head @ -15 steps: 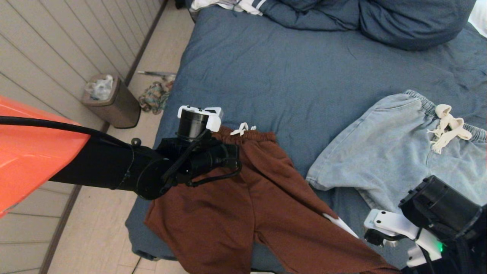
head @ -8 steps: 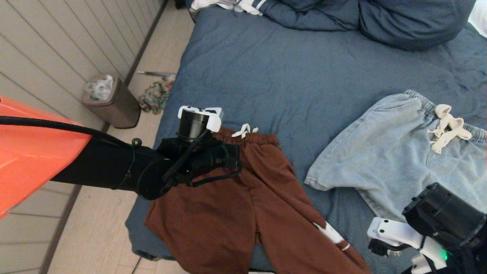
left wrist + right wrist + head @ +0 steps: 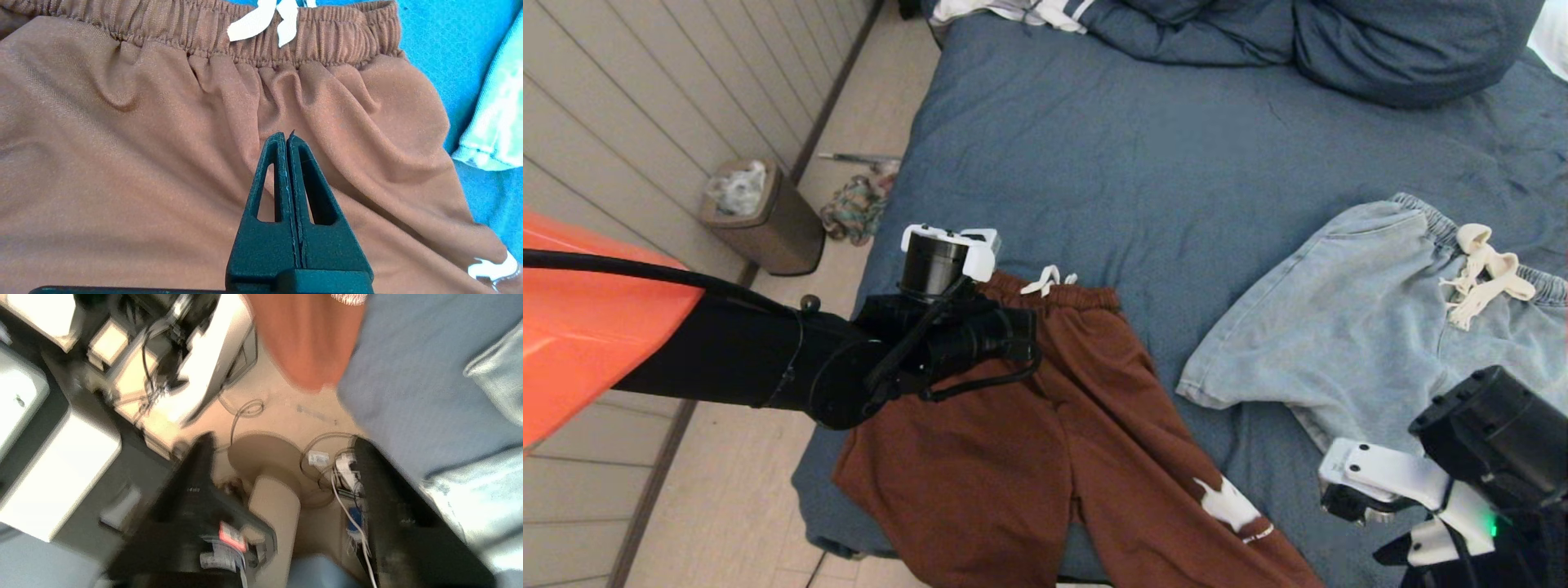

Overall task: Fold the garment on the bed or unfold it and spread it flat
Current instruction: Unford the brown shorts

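Observation:
Brown shorts [image 3: 1029,441] lie spread on the near left part of the bed [image 3: 1143,163], waistband and white drawstring [image 3: 1045,279] toward the far side, one leg with a white logo [image 3: 1225,502] reaching the near edge. My left gripper [image 3: 286,135] hovers shut just above the fabric below the waistband [image 3: 327,36], nothing between its fingers. My right gripper [image 3: 282,449] is open and empty beyond the bed's near edge, over the floor, close to the brown leg's hem [image 3: 306,343].
Light-blue shorts [image 3: 1380,327] with a cream drawstring lie on the bed to the right. A bunched blue duvet [image 3: 1380,49] fills the far side. A bin [image 3: 768,216] and a cloth heap [image 3: 854,208] sit on the floor by the left wall. Cables [image 3: 327,465] run below the right gripper.
The brown shorts' right leg has dropped and settled flat, its white logo now facing up. My right arm has barely moved. The left arm barely moved.

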